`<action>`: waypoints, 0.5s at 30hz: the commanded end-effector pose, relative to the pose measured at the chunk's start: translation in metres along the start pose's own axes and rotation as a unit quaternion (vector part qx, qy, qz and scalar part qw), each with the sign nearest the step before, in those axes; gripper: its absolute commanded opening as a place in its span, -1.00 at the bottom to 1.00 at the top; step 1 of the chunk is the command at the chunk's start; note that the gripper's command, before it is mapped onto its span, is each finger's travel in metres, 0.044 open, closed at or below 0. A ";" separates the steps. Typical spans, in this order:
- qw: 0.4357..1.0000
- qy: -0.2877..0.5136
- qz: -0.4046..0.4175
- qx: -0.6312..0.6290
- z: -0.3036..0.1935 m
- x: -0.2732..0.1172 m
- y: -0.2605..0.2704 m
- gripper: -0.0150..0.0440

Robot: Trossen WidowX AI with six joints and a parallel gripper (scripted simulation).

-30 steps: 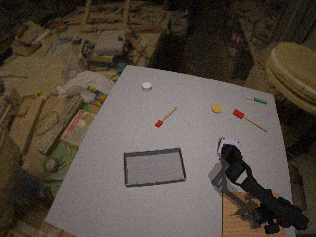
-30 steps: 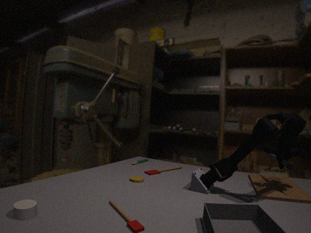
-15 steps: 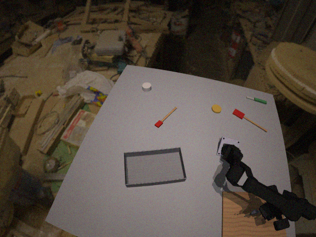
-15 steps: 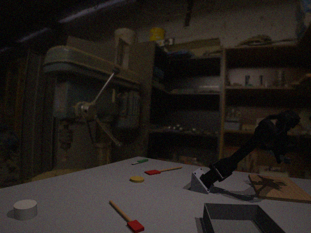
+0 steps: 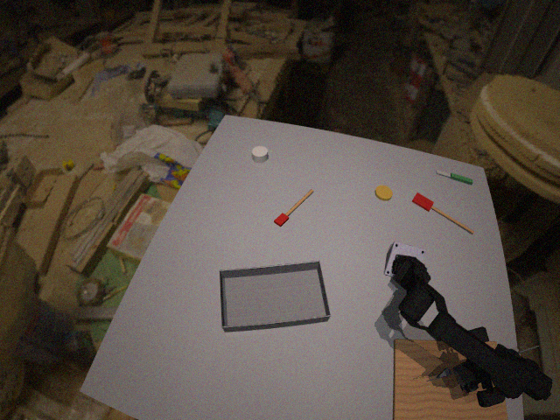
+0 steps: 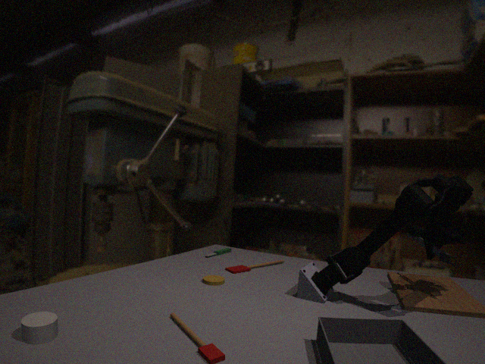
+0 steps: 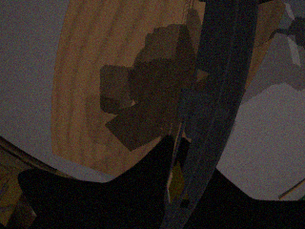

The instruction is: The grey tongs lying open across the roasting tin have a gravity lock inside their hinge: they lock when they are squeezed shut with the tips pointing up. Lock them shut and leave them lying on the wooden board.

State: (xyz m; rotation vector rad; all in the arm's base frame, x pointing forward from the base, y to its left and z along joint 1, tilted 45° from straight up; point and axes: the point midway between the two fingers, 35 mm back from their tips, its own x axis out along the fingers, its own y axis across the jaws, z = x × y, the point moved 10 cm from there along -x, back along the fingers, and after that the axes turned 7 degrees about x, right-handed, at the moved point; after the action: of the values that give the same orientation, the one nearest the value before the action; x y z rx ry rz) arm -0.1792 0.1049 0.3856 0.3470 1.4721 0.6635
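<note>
My gripper [image 7: 173, 143] [image 5: 451, 374] is shut on the grey tongs [image 7: 221, 62] and holds them above the wooden board [image 5: 414, 400] [image 6: 460, 301] [image 7: 71, 95]. In the wrist view the tongs run as one long dark band from the top edge down between the fingers, their arms looking close together there. In the top and exterior views the arm hides most of them, so which way the tips point and whether the hinge is locked cannot be told. The shadow of the gripper lies on the board. The roasting tin [image 5: 276, 326] [image 6: 360, 331] stands empty.
Left of the board is the tin. Farther back lie two red-headed spatulas [image 5: 281, 220] [image 5: 423, 201], a yellow disc [image 5: 383, 192] [image 6: 213, 280], a white cylinder [image 5: 260, 154] [image 6: 39, 327] and a green-handled tool [image 5: 461, 178] [image 6: 223, 251]. The arm's grey base bracket [image 6: 307, 287] stands behind the board.
</note>
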 end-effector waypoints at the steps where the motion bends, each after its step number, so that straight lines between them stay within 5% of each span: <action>1: 0.999 0.032 -0.042 -0.005 0.011 0.004 0.002 -1.00; 15: 0.978 0.155 -0.136 -0.019 0.038 0.015 0.008 -1.00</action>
State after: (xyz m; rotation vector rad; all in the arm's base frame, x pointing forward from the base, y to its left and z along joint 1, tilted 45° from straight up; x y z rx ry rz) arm -0.1514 0.1253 0.3812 0.0653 1.6862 0.5419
